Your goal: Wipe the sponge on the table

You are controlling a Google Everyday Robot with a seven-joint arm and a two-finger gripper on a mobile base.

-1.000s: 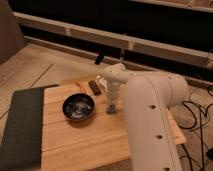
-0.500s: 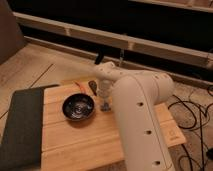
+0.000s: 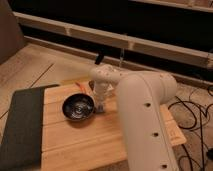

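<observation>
Camera view, from the jaws outward: how do they stand?

— I cannot tell; the wrist hangs over them. The gripper (image 3: 100, 104) points straight down at the table (image 3: 100, 145). Its tip is on or just above a small grey-blue patch that I take for the sponge (image 3: 100, 109).

What has just changed?

— Over the last second the gripper has slid left along the planks. It was apart from the black bowl (image 3: 77, 106) and is now just beside its right rim. The bowl and the dark grey mat (image 3: 20, 125) have stayed put.

What does that mean for the task?

— A low sideways sweep with the sponge under the tip reads to me as a wiping stroke under way. The bowl now bars further travel that way, so I judge the stroke must turn back or shift onto the bare planks in front. Whether the sponge truly presses on the wood, I cannot settle.
</observation>
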